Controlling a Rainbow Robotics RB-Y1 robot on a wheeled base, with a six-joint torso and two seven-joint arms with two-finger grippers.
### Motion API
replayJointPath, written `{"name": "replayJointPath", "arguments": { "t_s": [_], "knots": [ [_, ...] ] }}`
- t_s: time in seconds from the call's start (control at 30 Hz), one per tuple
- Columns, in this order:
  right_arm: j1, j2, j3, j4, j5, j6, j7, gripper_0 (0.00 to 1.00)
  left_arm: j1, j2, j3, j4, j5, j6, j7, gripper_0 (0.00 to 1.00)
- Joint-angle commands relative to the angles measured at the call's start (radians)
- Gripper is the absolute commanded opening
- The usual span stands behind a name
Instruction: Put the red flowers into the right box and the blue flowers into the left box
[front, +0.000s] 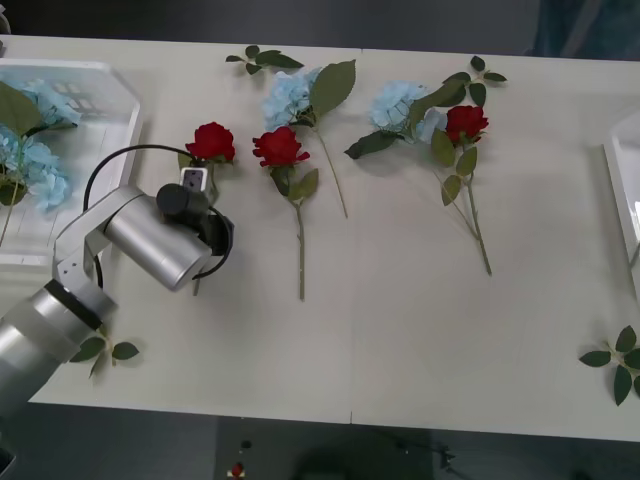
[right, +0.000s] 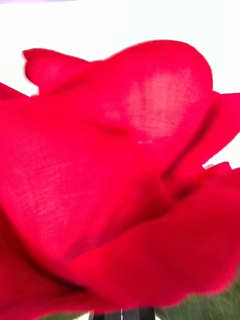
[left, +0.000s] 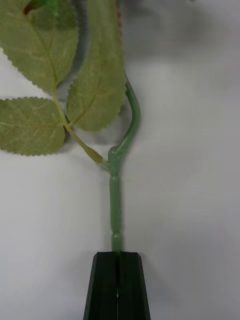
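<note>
Three red flowers (front: 280, 147) lie on the surface across the upper middle of the front view. The left gripper (left: 117, 285), lower left, has its black fingers pressed together on the green stem (left: 115, 200) of the leftmost rose (front: 211, 140). That stem runs straight away from the gripper toward the bloom. Farther up, blue flowers (front: 293, 95) lie loose; more sit in the left box (front: 120, 110) at upper left. The right box (front: 620, 190) is far right, so the carry looks long. Right gripper: cannot tell, a red bloom (right: 115, 175) hides it.
</note>
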Motion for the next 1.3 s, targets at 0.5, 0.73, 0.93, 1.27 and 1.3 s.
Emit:
{"name": "replayJointPath", "arguments": {
  "t_s": [0.5, 0.73, 0.93, 1.27, 1.3],
  "knots": [
    [-0.029, -0.11, -0.005, 0.056, 0.226, -0.013, 0.022, 0.0, 0.304, 0.25, 0.02, -0.305, 0.103, -0.114, -0.038, 0.03],
    [-0.031, -0.108, 0.069, 0.081, 0.242, -0.061, -0.003, 0.0, 0.304, 0.25, 0.047, -0.331, 0.097, -0.143, -0.041, 0.85],
    [-0.029, -0.101, 0.069, 0.096, 0.239, -0.073, -0.014, 0.24, 0.27, 0.247, 0.096, -0.385, 0.114, -0.101, -0.048, 0.89],
    [-0.031, -0.094, 0.069, 0.096, 0.214, -0.084, -0.035, 1.0, 0.126, 0.198, 0.107, -0.333, 0.131, 0.02, -0.061, 0.9],
    [-0.031, -0.094, 0.069, 0.096, 0.214, -0.085, -0.035, 1.0, 0.117, 0.19, 0.107, -0.32, 0.131, 0.02, -0.064, 0.9]
  ]
}}
